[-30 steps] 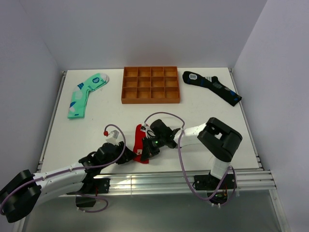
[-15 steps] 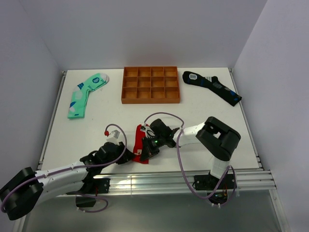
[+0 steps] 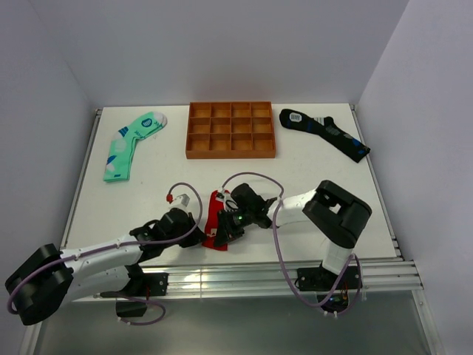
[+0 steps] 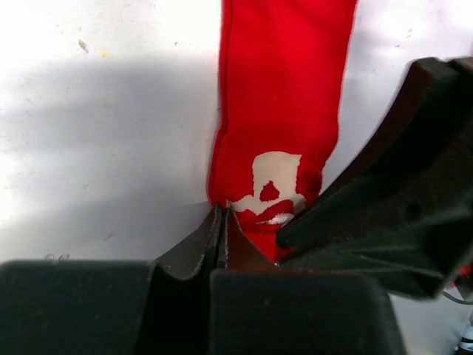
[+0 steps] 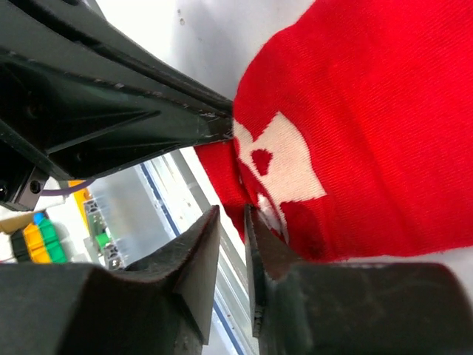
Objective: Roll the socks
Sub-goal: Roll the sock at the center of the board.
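Wrist views only: left gripper [image 4: 223, 224] pressed closed at red sock [image 4: 281, 96] edge, right gripper [image 5: 232, 216] narrowly parted

At the top view's lower centre, the left claw [image 3: 199, 228] and right claw [image 3: 224, 231] hide much of the red sock [image 3: 213, 209].

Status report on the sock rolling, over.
Left gripper shut at near end of red sock. Right gripper slightly open beside it. Sock not yet rolled. Grippers crowding each other.

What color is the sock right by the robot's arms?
The sock is red with a white mark; the left wrist view shows it best.
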Controlling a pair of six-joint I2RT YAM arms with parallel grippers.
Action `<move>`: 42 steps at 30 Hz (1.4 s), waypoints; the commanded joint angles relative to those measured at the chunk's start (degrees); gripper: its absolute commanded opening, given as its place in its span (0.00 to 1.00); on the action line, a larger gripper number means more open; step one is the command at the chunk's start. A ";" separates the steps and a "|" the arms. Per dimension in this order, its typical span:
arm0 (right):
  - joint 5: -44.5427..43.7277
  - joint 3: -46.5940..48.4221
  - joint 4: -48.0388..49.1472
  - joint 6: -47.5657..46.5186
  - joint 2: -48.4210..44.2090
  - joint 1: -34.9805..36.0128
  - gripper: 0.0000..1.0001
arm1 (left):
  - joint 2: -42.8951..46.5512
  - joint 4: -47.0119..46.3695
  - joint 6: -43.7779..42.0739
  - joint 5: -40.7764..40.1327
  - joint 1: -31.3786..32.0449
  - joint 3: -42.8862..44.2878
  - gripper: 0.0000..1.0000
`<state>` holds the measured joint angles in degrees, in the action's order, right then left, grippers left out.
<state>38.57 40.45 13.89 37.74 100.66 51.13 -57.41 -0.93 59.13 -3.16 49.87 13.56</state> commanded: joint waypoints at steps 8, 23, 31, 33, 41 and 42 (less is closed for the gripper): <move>-18.16 -6.25 0.52 -4.34 -6.78 0.90 0.40 | -3.85 9.80 -2.09 1.31 0.32 6.30 0.00; -20.72 -4.15 -2.19 -2.85 -0.82 1.34 0.33 | 1.24 9.10 -1.66 -0.27 0.32 5.78 0.18; -24.15 -0.46 -13.44 -2.32 0.59 1.42 0.30 | 10.29 6.91 -0.16 -2.82 0.32 1.30 0.43; -24.24 0.59 -15.89 -2.05 1.20 1.34 0.30 | 10.91 6.29 0.45 -2.82 0.32 0.07 0.43; -23.98 5.08 -23.73 -1.87 3.49 1.42 0.30 | 13.72 2.69 3.88 -4.49 1.99 -4.68 0.45; -24.15 5.86 -25.04 -1.96 3.92 1.42 0.30 | 14.86 2.25 4.49 -4.84 2.16 -5.47 0.45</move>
<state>23.59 47.13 2.72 38.61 99.66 52.64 -45.06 5.08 61.39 -6.00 51.16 9.50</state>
